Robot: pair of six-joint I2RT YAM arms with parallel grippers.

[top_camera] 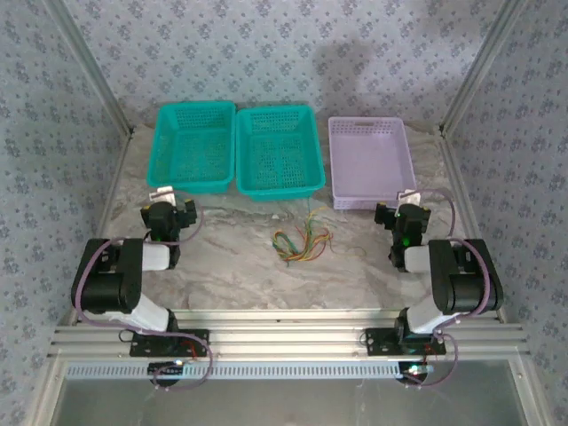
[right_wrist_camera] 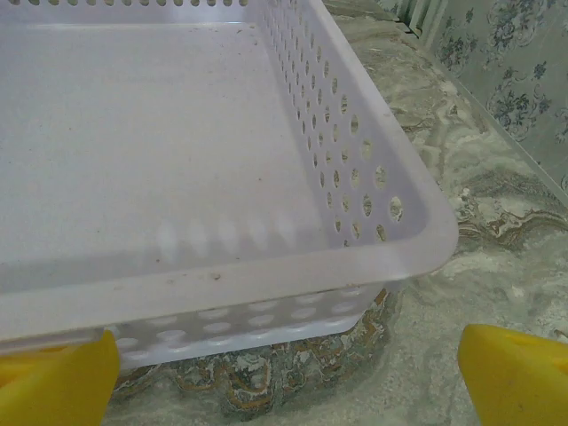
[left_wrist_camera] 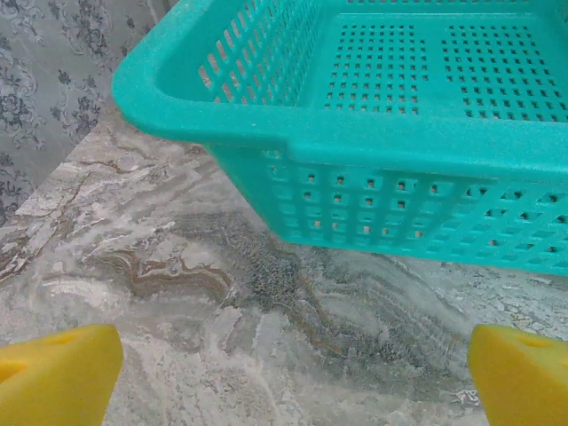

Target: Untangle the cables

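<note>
The task is judged to be at its very start, with nothing of it done. In the top view the cables (top_camera: 302, 240) are seen as one loose knot of green, yellow, red-orange and brown strands. They lie on the counter (top_camera: 231, 266), about midway between the two arms and just in front of the middle teal basket (top_camera: 275, 109). No strand is separated from the bunch, and none is laid in that basket, in the left teal basket (top_camera: 195, 105) or in the lilac basket (top_camera: 368, 120).

The left pincer (left_wrist_camera: 291, 380) is held wide open with nothing between its yellow pads (left_wrist_camera: 53, 377). It is faced toward the near wall of the left teal basket, well apart from the cables. The right pincer (right_wrist_camera: 286, 377) is likewise spread fully and nothing is gripped by it; it is pointed at the near corner of the lilac basket.

Everything is therefore left to do: the bundle has to be reached and pinned, and its strands drawn apart one by one.
</note>
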